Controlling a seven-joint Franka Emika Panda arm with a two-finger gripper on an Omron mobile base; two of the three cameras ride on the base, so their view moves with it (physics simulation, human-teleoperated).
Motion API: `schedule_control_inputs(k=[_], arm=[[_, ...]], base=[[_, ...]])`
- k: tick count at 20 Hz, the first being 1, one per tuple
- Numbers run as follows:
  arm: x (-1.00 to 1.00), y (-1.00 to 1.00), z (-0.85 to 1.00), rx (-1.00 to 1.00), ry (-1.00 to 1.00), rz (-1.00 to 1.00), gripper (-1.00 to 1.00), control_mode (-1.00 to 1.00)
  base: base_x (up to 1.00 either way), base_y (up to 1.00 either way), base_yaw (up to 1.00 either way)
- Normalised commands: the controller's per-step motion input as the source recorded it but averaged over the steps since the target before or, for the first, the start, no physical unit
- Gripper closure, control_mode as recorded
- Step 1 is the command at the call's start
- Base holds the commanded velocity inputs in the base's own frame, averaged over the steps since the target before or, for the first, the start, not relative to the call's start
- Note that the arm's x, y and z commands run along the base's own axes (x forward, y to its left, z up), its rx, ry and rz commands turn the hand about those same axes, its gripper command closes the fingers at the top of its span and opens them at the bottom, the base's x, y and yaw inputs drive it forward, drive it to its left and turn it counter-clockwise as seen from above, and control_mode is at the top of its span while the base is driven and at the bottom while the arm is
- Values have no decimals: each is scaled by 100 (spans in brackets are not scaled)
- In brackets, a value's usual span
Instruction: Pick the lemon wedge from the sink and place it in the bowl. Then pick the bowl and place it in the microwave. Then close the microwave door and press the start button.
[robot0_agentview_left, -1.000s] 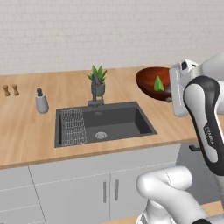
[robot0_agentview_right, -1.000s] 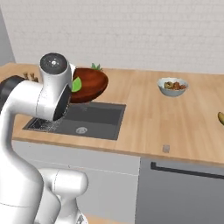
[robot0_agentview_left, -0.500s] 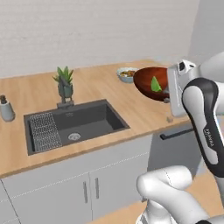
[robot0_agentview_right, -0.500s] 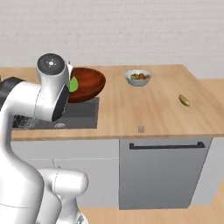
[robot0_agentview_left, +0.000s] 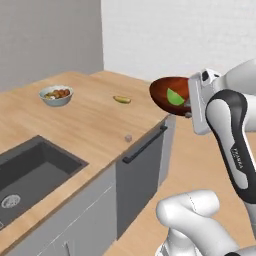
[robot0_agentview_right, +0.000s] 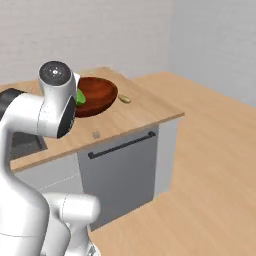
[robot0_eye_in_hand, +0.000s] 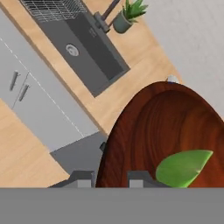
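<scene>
The whole view has swung since the earlier frame: the sink (robot0_agentview_left: 35, 170) now sits at lower left. The gripper (robot0_eye_in_hand: 109, 177) is closed on the rim of the bowl (robot0_agentview_left: 172, 95), held at upper right (clear of the counter (robot0_agentview_left: 95, 125)). The lemon wedge (robot0_agentview_left: 175, 97) lies inside it.

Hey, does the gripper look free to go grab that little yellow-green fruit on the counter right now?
Probably not. The gripper is shut on the rim of the bowl, which carries the lemon wedge. The fruit lies bare on the counter with nothing around it, but the bowl would need setting down first.
</scene>
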Motion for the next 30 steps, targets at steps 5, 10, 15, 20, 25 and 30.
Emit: schedule_control_inputs(k=[5,10,15,20,25,30], arm=[[0,0,0,0,0,0,100,100],[0,0,0,0,0,0,100,100],[0,0,0,0,0,0,100,100],[0,0,0,0,0,0,100,100],[0,0,0,0,0,0,100,100],[0,0,0,0,0,0,100,100]], base=[[0,0,-87],[0,-3,-88],[10,-1,-72],[47,0,-44],[64,0,-24],[100,2,-19]])
